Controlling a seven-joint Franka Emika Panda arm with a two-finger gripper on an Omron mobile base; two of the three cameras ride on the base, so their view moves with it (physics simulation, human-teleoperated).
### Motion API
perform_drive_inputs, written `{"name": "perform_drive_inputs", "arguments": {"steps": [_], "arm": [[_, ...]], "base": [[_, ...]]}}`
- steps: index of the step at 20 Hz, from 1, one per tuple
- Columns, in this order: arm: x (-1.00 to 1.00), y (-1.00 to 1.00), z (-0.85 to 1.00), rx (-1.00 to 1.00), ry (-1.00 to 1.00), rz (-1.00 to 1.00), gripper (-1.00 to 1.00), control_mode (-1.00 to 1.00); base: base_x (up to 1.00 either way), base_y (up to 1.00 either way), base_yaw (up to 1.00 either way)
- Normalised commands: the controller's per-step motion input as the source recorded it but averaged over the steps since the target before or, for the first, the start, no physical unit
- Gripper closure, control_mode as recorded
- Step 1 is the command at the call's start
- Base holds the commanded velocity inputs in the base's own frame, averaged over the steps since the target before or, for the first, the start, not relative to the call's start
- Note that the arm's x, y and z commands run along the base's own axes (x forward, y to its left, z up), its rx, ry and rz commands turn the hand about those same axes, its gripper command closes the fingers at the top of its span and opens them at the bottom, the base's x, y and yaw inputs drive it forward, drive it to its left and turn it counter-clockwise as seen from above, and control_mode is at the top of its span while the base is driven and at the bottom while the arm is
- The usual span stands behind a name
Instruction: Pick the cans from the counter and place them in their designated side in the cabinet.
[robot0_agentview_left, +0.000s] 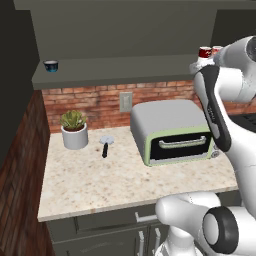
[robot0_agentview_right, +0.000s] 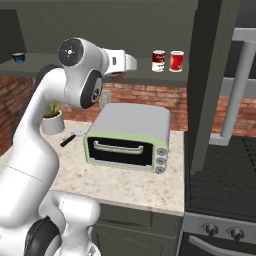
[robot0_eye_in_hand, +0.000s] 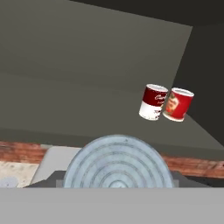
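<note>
Kitchen: toaster oven, stone counter, stove.

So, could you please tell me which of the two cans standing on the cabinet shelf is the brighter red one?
The brighter red can, the one nearer the shelf's right end; its neighbour, the dark red and white can, stands just left of it.

The claw holds a can whose ribbed lid looks like dull brushed metal with concentric rings, right at its tips. Beyond it, up the shelf, the dark red and white can and the brighter red can wear smooth, paper-like labels with pale rims. The shelf and cabinet back are flat matt grey-green paint. Below the claw, the surface is speckled polished stone, the toaster oven smooth satin enamel with a glossy dark door, and the wall rough brick.
</note>
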Motion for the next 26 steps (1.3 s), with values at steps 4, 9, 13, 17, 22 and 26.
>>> {"name": "perform_drive_inputs", "arguments": {"steps": [4,9,13,17,22,26], "arm": [[0.24,-0.09,-0.06,-0.02,0.0,0.0,1.0,-1.0],[0.27,-0.08,-0.01,0.0,0.01,-0.01,1.0,-1.0],[0.31,-0.07,0.0,0.0,0.03,-0.01,1.0,-1.0],[0.31,-0.03,0.0,0.0,0.06,-0.01,1.0,-1.0],[0.25,-0.01,0.0,0.0,0.07,-0.01,1.0,-1.0],[0.22,0.0,-0.03,0.0,0.06,0.0,1.0,-1.0]], "base": [[0.0,0.0,0.0],[0.0,0.0,0.0],[0.0,0.0,0.0],[0.0,0.0,0.0],[0.0,0.0,0.0],[0.0,0.0,0.0]]}}
